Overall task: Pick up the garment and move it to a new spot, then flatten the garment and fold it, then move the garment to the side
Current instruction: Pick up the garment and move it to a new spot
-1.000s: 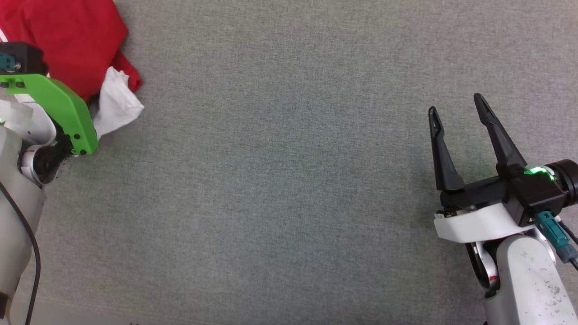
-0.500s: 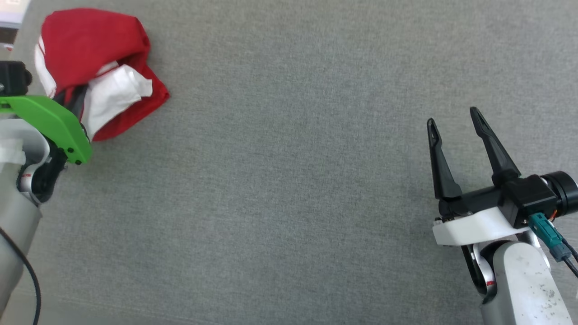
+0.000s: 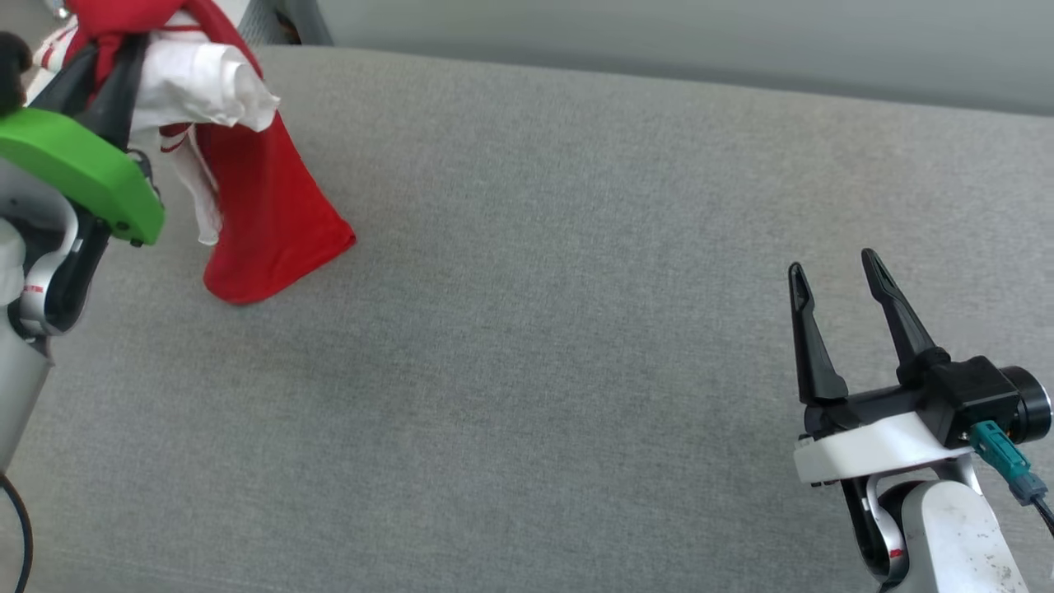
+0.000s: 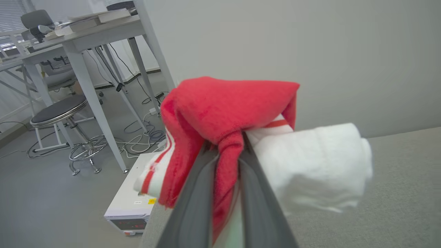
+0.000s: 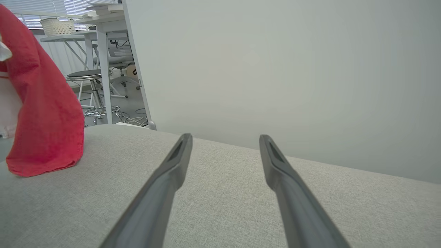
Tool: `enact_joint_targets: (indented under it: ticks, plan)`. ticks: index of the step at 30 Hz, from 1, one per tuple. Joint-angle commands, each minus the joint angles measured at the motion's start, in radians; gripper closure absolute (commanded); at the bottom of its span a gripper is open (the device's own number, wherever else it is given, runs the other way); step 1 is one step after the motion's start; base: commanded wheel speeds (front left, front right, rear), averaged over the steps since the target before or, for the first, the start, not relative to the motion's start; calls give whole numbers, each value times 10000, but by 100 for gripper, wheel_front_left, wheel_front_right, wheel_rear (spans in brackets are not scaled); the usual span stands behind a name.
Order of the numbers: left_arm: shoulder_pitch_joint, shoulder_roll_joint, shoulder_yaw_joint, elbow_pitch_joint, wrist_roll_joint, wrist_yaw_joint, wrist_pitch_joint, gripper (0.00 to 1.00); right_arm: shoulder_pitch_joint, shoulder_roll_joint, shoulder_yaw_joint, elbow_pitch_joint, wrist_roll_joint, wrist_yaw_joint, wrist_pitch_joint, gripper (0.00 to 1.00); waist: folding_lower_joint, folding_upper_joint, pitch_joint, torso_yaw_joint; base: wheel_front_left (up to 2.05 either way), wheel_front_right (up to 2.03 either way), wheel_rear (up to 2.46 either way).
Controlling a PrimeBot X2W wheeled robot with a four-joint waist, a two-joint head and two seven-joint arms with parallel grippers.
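Observation:
The garment (image 3: 263, 214), red with white sleeves and striped trim, hangs bunched at the upper left of the head view, its lower red end clear of the grey surface. My left gripper (image 3: 111, 62) is shut on its top fold; the left wrist view has red cloth pinched between the two fingers (image 4: 193, 193) of that gripper (image 4: 227, 144), with a white sleeve (image 4: 310, 165) bulging to the right. My right gripper (image 3: 836, 272) stands open above the surface at the lower right, nothing between its fingers (image 5: 172, 168). The garment (image 5: 44, 113) hangs at the left edge of the right wrist view.
A wide grey fabric surface (image 3: 535, 329) lies under both arms, its far edge against a pale wall (image 5: 275, 69). Beyond its left end stand a white desk (image 4: 86, 41), a round stool (image 4: 58, 110), floor cables and a white box (image 4: 134, 203).
The left gripper has closed on the garment and lifted it off the surface, so it now hangs. The head camera has tilted up, bringing the far edge into view. The right gripper stays open.

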Motion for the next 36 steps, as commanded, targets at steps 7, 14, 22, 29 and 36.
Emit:
enact_joint_targets:
  ticks: [7, 14, 22, 29, 36]
  plan:
    - [-247, -343, -408, -1697, 285, 582, 694, 100, 234, 10, -258, -3, 323, -11, -61, 0, 0, 0, -784, -902, 0, 0, 0]
    - [-308, -1591, -1371, -2279, 314, 622, 1383, 100, 182, 11, -749, -15, 393, -11, -61, 0, 0, 0, -714, -2014, 0, 0, 0]
    - [383, -3948, -3692, -1591, 575, 243, 2210, 100, 104, 12, -1778, 58, 679, -11, -61, 0, 0, 0, -487, -3225, 0, 0, 0]
    - [1488, -5753, -5163, 502, 548, -43, 2264, 20, -40, 12, -1915, 84, 848, -11, -61, 0, 0, 0, -206, -3982, 0, 0, 0]
    - [1781, -6684, -5776, 2220, 541, -489, 1750, 0, -24, 12, -1850, 186, 906, -11, -61, 0, 0, 0, -141, -3965, 0, 0, 0]
